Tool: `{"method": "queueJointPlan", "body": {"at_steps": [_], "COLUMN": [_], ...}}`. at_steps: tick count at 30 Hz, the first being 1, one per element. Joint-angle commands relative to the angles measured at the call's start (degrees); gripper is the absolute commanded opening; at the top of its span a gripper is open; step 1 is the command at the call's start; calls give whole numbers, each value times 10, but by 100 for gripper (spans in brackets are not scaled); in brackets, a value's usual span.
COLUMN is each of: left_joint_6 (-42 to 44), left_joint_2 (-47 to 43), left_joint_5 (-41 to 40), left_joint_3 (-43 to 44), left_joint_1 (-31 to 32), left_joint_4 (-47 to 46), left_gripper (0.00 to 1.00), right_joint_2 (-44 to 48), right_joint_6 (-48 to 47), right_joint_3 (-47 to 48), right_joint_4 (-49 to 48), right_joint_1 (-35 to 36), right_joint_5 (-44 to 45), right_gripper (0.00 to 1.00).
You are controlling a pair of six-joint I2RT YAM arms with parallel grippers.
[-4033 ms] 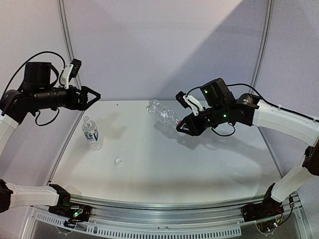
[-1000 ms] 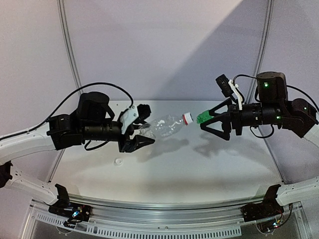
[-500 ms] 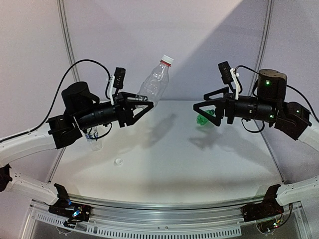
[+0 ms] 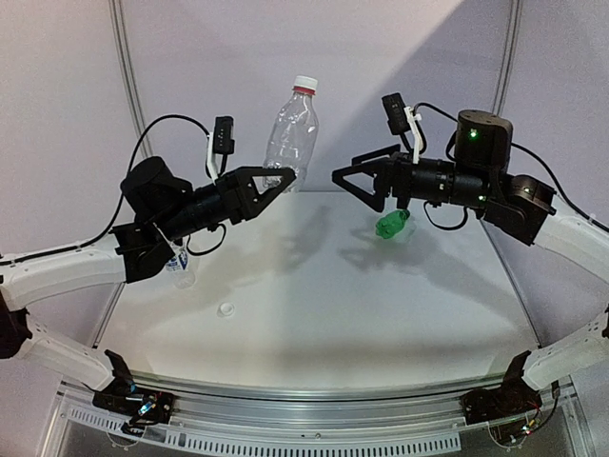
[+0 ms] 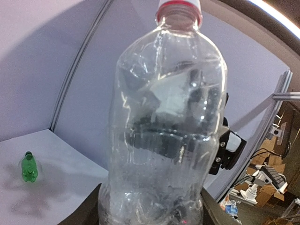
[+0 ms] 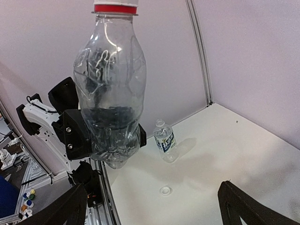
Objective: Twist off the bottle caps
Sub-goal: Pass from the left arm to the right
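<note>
I see the clear unlabelled bottle (image 6: 110, 70) upright, its base clamped in the left gripper (image 6: 110, 143). Beyond it a labelled bottle (image 6: 165, 140) stands on the table (image 6: 243, 140), with a loose white cap (image 6: 165, 190) near it. The right gripper (image 6: 152, 194) has its fingers spread wide, holding nothing.

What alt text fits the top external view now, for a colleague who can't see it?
The left end effector holds a clear bottle nearly upright in the air by its base, white cap on, while the open right end effector faces it without touching. On the table sit a green bottle, a labelled bottle and a loose white cap.
</note>
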State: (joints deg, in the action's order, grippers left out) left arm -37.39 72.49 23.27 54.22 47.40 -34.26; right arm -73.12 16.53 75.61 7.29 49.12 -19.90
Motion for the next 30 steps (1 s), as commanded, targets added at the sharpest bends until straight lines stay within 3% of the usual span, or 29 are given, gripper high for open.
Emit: {"method": "queueJointPlan", "body": {"at_steps": [1, 15, 30], "left_joint_6": [-57, -105, -106], "left_joint_2": [21, 59, 75], "left_joint_5": [7, 27, 62], "left_joint_3": [-15, -12, 9], "left_joint_1": [-6, -6, -6], "left_joint_4": [-94, -165, -168], "left_gripper": [17, 17, 17], "right_joint_2": [-19, -79, -174], "right_joint_6": [10, 22, 71], "right_joint_3": [23, 73, 158], "right_joint_4": [-33, -87, -120], "right_joint_1": [5, 18, 27], "right_joint_5": [-10, -39, -93], "right_gripper": [99, 97, 75]}}
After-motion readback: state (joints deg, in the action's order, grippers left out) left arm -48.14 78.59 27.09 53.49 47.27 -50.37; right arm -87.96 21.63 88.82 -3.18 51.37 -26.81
